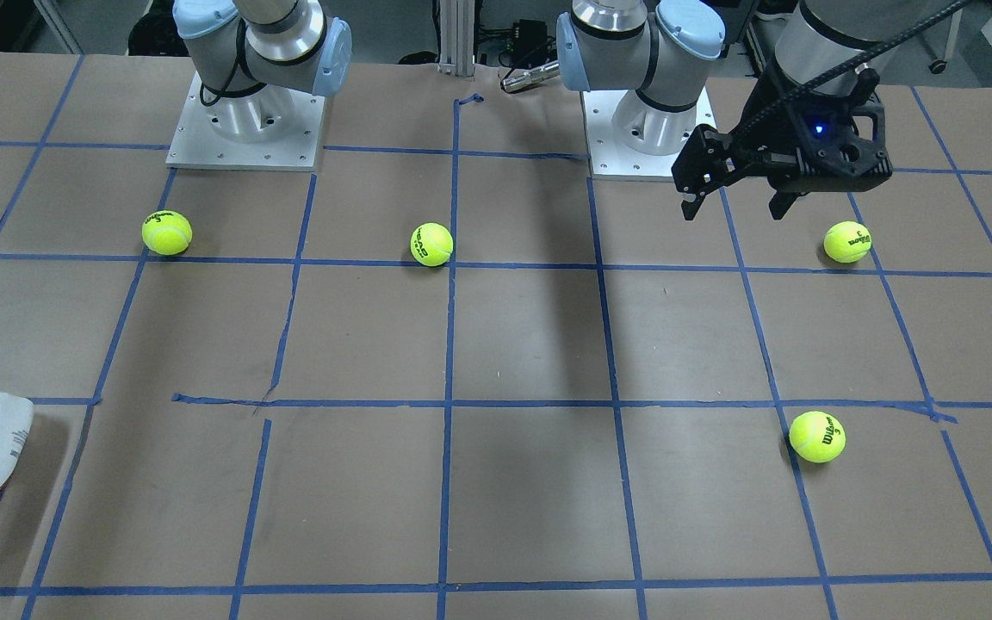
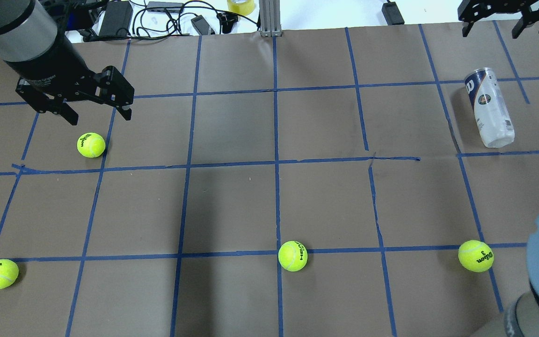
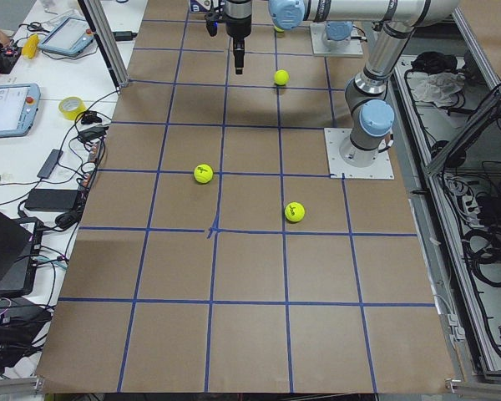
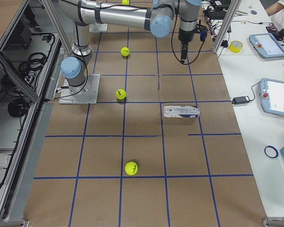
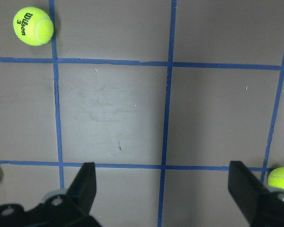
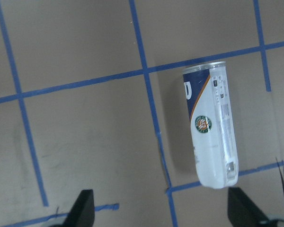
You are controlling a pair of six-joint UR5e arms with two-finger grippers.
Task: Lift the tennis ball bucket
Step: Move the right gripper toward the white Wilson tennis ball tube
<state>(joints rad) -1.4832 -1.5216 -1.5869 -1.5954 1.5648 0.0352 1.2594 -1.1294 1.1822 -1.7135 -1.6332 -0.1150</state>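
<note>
My surface (image 2: 232, 206), brown with blue tape lines, carries the tennis ball bucket (image 2: 489, 107) lying flat at two o'clock, a tennis ball (image 2: 91, 145) at nine o'clock, and more at eight, six and four.

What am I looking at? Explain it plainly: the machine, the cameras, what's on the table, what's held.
Two robot arms are bolted to a table covered in brown paper with blue tape lines. Each ends in a black two-finger claw: the left gripper and the right gripper. Two pictures look down from opposite sides of the table, two look from its ends, and two come from cameras on the wrists. On the paper lie four tennis balls and the tennis ball bucket, a white-and-navy can lying on its side. The right wrist camera looks down on it. Both grippers are open and hold nothing.
</note>
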